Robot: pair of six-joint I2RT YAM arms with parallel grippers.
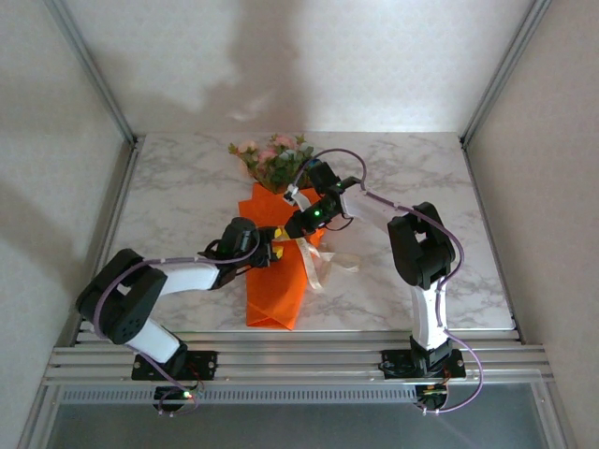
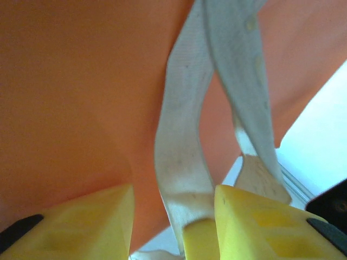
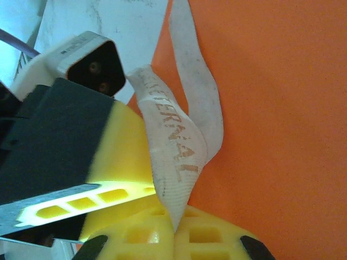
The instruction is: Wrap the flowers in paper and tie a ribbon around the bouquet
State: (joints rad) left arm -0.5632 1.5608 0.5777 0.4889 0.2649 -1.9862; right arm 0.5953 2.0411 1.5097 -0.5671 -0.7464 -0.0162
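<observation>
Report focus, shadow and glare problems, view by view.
Top external: sharp, softly lit, arm shadows on the back wall. Left wrist: ribbon and paper slightly soft, right edge washed out pale. Right wrist: ribbon lettering legible, paper evenly orange, glare on the left gripper's yellow finger.

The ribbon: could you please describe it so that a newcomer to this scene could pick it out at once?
On the marble table, an orange paper wrap lies at the centre, flowers at its far end. Across its middle runs the ribbon, its loose loops spilling right onto the marble. It is the only thin, pale cream strip there, pinched by the right gripper.
</observation>
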